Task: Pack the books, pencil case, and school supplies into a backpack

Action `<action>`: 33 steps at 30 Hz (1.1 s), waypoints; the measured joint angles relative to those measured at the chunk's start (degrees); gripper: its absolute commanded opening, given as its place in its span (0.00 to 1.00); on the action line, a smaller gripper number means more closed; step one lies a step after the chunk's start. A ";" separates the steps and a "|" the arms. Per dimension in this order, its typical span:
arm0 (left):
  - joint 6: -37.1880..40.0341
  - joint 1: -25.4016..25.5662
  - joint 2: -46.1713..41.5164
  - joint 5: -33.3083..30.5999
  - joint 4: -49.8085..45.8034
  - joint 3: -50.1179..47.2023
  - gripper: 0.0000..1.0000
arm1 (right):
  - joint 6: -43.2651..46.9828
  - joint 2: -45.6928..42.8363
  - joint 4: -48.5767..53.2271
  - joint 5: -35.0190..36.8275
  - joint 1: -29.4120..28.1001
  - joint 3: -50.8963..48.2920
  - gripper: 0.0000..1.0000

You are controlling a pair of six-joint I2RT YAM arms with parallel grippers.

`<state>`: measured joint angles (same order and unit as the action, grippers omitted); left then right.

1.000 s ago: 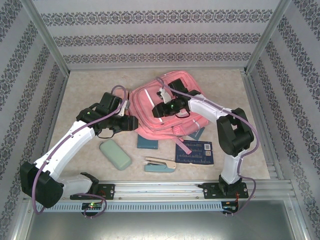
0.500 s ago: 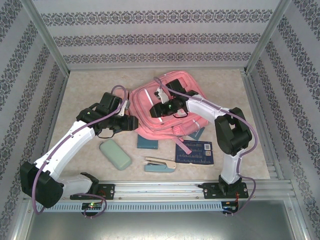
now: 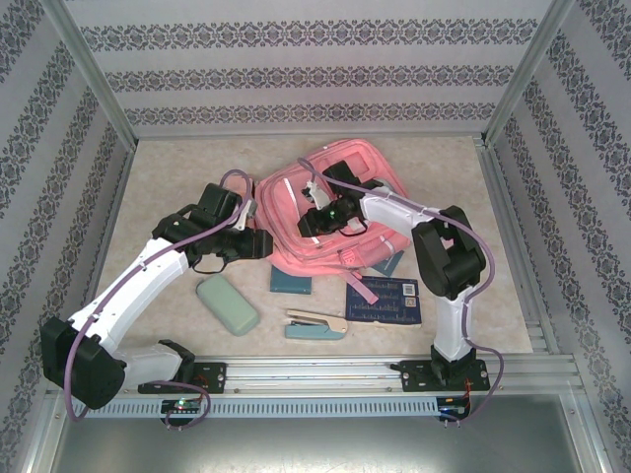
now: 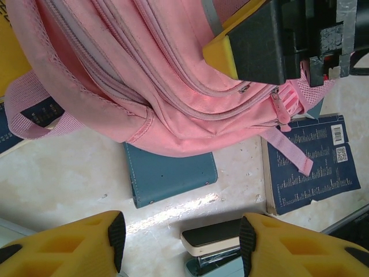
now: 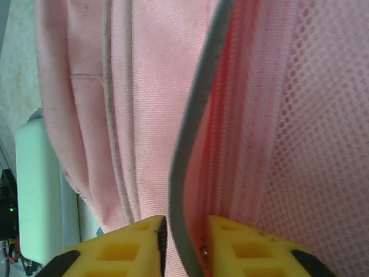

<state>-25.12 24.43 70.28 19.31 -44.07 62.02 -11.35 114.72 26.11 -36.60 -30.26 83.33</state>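
The pink backpack lies flat in the middle of the table. My right gripper rests on its front, fingers shut on a grey-piped edge of the backpack. Just off the bag's left side, my left gripper hovers open and empty over the tabletop. In front of the bag lie the mint pencil case, the teal-and-cream stapler, a teal book half under the bag, and a navy book. The left wrist view looks down on the stapler and teal book.
A second teal book pokes out under the bag's right corner. A yellow book's edge shows beside the backpack. A pink strap lies over the navy book. Patterned walls enclose the table; a metal rail runs along the front.
My right gripper has closed on the backpack's piped edge and its arm has shifted slightly left. The left arm has stayed put.
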 measured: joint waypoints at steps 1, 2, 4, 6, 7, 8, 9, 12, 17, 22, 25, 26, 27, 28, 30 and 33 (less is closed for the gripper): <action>0.00 0.00 0.00 0.00 0.00 -0.11 0.56 | -0.31 0.02 0.02 0.20 0.00 0.02 0.06; 0.00 0.00 0.00 0.00 -0.02 -0.24 0.56 | -0.52 0.00 0.00 0.33 -0.02 0.04 0.00; 0.02 0.00 0.00 0.02 0.04 -0.26 0.56 | -1.01 -0.20 -0.13 0.61 -0.02 0.09 0.00; 0.20 0.11 0.00 0.13 0.04 -0.26 0.56 | -2.51 -0.70 -0.22 0.79 0.00 0.09 0.00; 0.35 0.33 0.02 0.15 0.04 -0.24 0.56 | -3.74 -1.16 -0.28 0.81 0.04 0.09 0.00; 0.52 0.74 0.07 0.15 0.04 -0.15 0.56 | -5.33 -1.75 -0.50 0.83 0.24 0.09 0.00; 0.66 1.31 0.20 0.11 0.07 0.07 0.56 | -7.26 -2.56 -0.87 0.92 0.52 0.15 0.00; 0.85 3.82 0.92 -0.52 0.59 0.87 0.56 | -13.42 -4.35 -1.05 1.49 1.29 2.12 0.00; 0.70 9.81 3.04 -4.61 2.91 2.27 0.53 | -22.75 -5.66 -2.34 3.48 2.43 6.19 0.00; -1.20 13.79 3.67 -9.03 7.89 0.17 0.52 | -32.89 -7.19 -4.17 5.84 3.85 6.78 0.00; -2.73 15.72 5.22 -10.80 11.37 -1.07 0.51 | -38.45 -7.34 -5.99 6.45 4.28 6.78 0.00; -3.28 16.24 6.01 -11.28 12.70 -1.42 0.50 | -40.30 -7.34 -6.58 6.84 4.33 6.78 0.00; -3.78 16.87 6.99 -11.74 13.97 -1.73 0.49 | -41.75 -7.34 -6.95 7.15 4.48 6.78 0.00; -4.13 17.44 7.93 -12.20 15.32 -2.01 0.49 | -43.23 -7.34 -7.43 7.48 4.57 6.78 0.00; -4.52 18.80 10.05 -13.18 17.62 -2.25 0.49 | -46.14 -7.34 -8.90 7.98 4.66 6.54 0.00; -4.48 21.27 13.35 -15.19 20.74 -2.25 0.49 | -50.31 -7.32 -10.97 8.33 4.66 6.03 0.00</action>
<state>-29.61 45.69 83.64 4.12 -23.33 59.77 -61.67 107.39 15.14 -28.27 -25.61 89.36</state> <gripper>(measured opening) 0.489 0.066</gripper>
